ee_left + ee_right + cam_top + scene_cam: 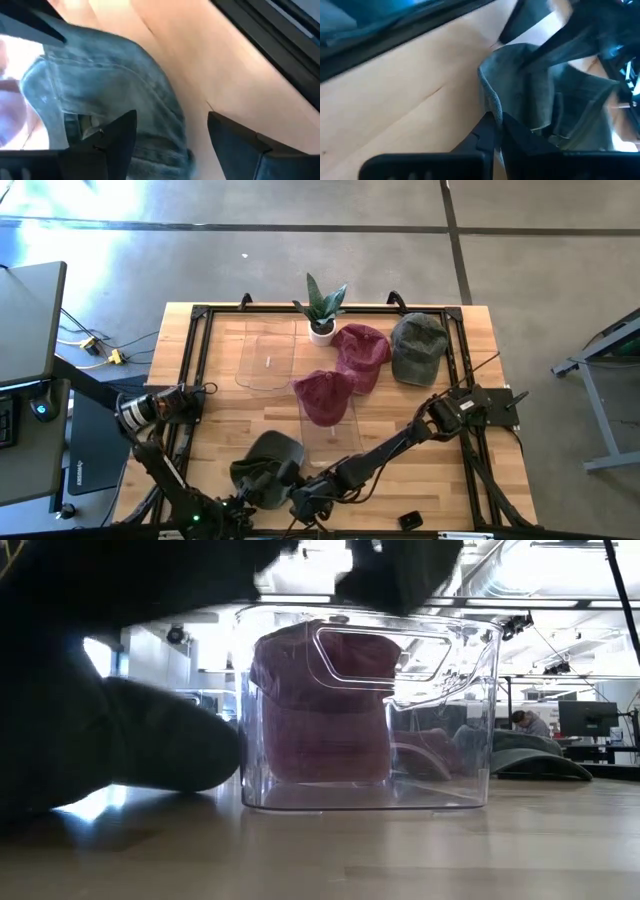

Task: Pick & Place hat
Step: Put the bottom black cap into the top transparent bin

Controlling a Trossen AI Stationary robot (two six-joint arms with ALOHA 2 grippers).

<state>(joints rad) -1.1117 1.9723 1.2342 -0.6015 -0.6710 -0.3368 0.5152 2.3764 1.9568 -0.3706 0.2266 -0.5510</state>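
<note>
Left arm: seen at 7 o'clock of the high view, reaching inward along the near table edge.
Left gripper point(172, 130): fingers spread apart, one against denim fabric, the other over bare wood.
Right arm: extended from 4 o'clock diagonally toward 6 o'clock, forearm low.
Right gripper point(496, 131): fingers pinched together on the edge of the grey hat point(530, 85).

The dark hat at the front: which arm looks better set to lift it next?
Probably the right. The right gripper is shut on the dark hat's edge, while the left gripper is open beside it, holding nothing.
</note>
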